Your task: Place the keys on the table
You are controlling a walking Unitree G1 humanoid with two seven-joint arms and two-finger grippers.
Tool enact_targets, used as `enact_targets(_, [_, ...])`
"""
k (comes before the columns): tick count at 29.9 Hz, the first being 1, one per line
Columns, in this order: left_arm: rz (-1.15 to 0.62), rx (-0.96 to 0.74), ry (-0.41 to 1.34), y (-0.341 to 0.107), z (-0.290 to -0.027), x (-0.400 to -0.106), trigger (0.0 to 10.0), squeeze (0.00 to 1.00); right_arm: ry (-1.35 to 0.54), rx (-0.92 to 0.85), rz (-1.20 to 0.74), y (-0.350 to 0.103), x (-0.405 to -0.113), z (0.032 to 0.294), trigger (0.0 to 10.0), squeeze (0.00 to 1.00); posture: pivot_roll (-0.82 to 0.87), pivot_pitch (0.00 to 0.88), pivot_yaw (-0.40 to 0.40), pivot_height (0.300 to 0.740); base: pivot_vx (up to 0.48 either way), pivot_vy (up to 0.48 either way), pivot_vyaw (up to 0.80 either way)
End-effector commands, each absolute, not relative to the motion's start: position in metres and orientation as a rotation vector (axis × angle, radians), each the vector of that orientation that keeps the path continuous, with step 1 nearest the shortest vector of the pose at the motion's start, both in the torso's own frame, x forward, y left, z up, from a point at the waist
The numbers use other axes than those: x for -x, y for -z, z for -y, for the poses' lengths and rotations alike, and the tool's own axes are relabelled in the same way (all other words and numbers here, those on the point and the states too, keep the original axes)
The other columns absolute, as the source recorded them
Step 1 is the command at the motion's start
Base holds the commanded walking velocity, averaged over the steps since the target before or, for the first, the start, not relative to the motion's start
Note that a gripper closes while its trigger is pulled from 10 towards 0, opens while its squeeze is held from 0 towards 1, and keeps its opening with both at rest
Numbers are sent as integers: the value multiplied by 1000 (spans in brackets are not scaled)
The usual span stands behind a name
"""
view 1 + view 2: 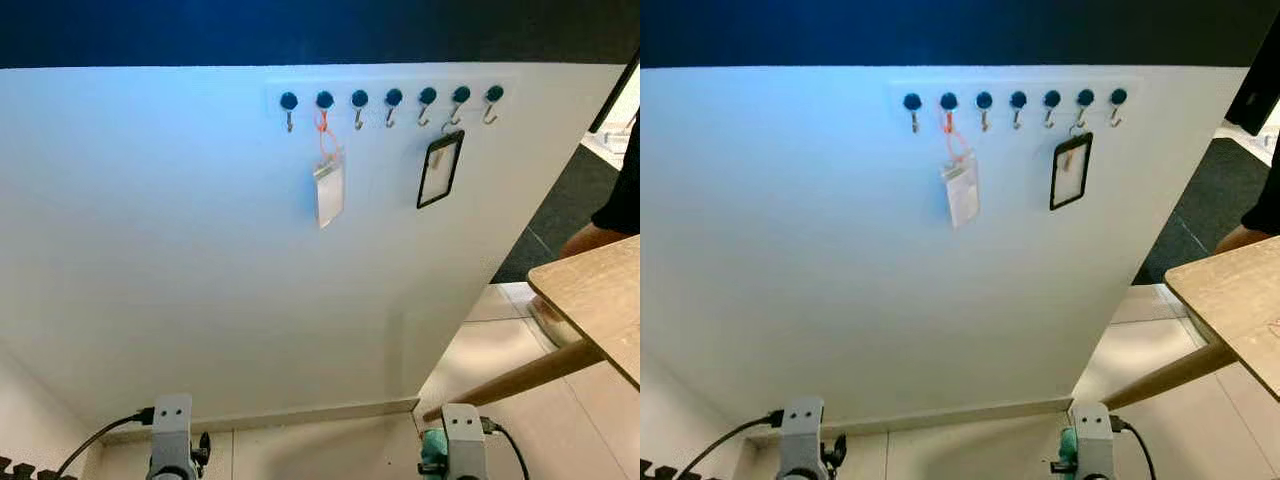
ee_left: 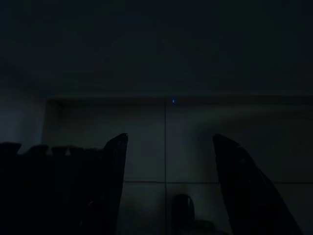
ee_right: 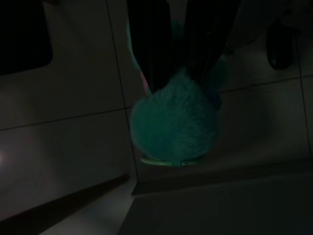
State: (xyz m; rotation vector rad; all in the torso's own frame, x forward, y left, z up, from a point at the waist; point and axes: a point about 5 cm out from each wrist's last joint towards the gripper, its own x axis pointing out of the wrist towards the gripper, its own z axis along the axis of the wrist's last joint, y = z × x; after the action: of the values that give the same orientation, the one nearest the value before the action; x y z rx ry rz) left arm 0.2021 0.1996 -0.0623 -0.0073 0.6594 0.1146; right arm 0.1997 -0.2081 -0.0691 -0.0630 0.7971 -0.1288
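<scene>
White wall panel w/ row of seven dark-knobbed hooks near its top edge. Clear card holder on orange loop hangs from 2nd hook from left; black-framed badge holder hangs from 6th. Pale tiled floor below, dark mat past panel's right edge.

Fluffy teal pompom, matt wooden table, glossy tiled floor

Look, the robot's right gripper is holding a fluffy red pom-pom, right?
Not red. The right wrist view shows the right gripper shut on a fluffy teal pom-pom, hanging above the tiled floor. The rest is right.
</scene>
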Motion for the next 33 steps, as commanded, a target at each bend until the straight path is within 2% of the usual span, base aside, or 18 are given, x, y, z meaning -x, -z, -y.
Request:
enact_targets(1, [-662,5,-108,63,-196,-202,10000,0,135,58,-803,70,-198,208,10000,0,19,20,-11,740,0,0,0])
enact_targets(12, [-642,65,-211,61,-208,-200,10000,0,34,30,-712,60,-214,197,10000,0,26,6,-32,740,0,0,0])
enact_targets(24, [-664,93,-158,64,-200,-199,10000,0,-124,2,-640,57,-216,179,10000,0,4,3,-28,740,0,0,0])
enact_targets(33, [-652,66,-123,62,-198,-204,10000,0,-148,-4,-643,59,-211,179,10000,0,6,1,-33,740,0,0,0])
